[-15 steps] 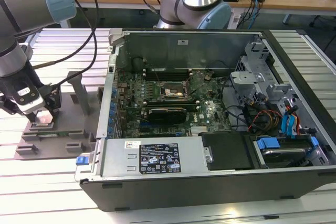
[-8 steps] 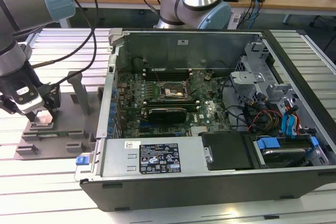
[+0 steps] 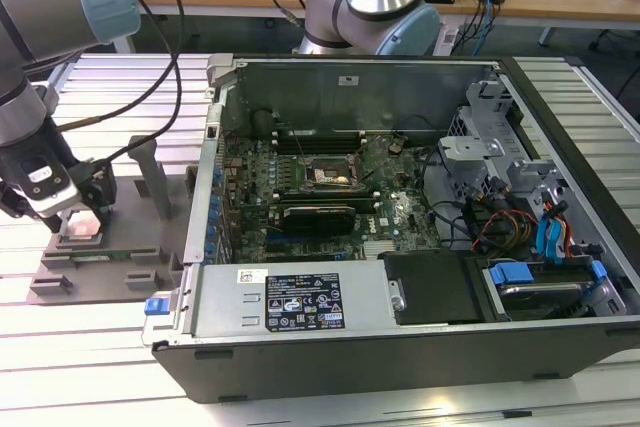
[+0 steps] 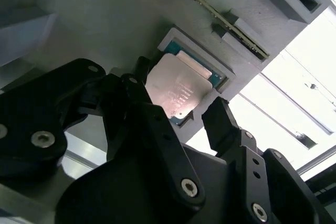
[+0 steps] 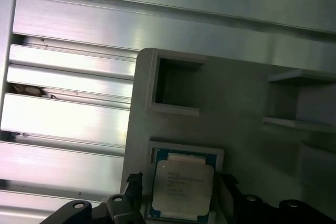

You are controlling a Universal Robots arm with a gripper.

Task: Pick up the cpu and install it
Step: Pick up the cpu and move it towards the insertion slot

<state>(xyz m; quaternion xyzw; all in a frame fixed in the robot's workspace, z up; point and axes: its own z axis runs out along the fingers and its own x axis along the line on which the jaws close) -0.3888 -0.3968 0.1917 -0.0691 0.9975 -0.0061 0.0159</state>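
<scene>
At the exterior view's left, over the slatted metal bench [image 3: 100, 367], the pincer [image 3: 82, 209] hangs above a grey holder plate [image 3: 110, 257] just beside the open computer case [image 3: 400, 347]. Its fingers [image 4: 220, 119] stand spread, one on each side of the cpu [image 4: 176, 90], gripping nothing. The cpu lies flat in a shallow square pocket of that plate. Well to the right, the socket [image 3: 328, 175] sits inside the case.
</scene>
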